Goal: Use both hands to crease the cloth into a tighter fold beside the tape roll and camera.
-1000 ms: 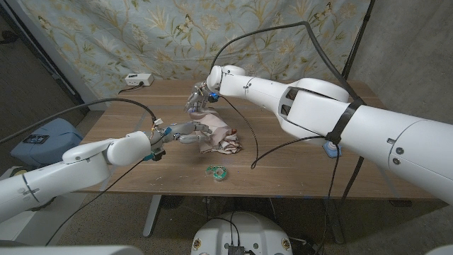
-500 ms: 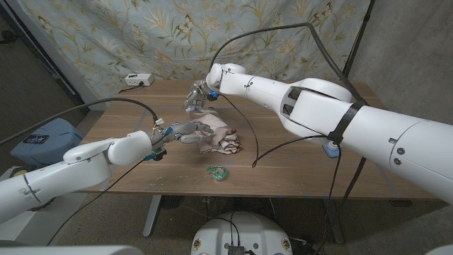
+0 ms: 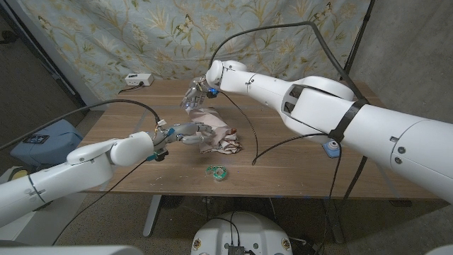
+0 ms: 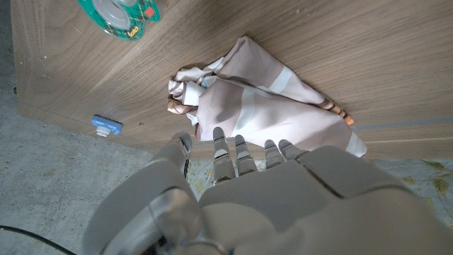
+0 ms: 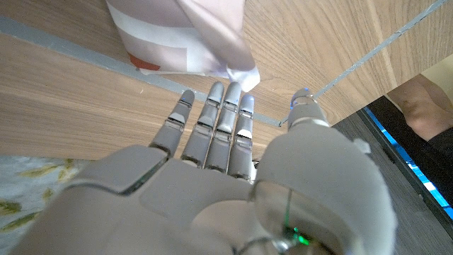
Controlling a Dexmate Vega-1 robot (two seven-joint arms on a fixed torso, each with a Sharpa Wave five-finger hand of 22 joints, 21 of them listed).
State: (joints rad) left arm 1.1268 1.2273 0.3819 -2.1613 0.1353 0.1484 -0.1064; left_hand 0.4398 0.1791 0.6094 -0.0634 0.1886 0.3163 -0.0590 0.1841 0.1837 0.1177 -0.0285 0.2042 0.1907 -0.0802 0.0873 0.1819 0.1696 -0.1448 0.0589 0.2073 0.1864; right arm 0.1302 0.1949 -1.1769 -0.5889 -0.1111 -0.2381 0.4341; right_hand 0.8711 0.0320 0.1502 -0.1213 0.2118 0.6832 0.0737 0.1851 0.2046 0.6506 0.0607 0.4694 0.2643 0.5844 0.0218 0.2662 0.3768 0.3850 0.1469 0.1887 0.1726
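Nearest you on the wooden table: one green tape roll, lying flat close to the front edge. Behind it, one pinkish cloth, bunched mid-table, with your left hand at its left side, fingers extended above the fabric, gripping nothing. Farthest: your right hand, released, fingers spread, just above the cloth's far edge.

The bench is brown wood with a clear grain and a smooth, matt face. The cloth is soft woven fabric, matt pink with paler bands, lying in rumpled folds, and the tape roll is glossy green plastic, see-through at its hub. Both arms have smooth, slightly shiny white plastic shells, and the fingers of the right hand look like matt grey plastic.
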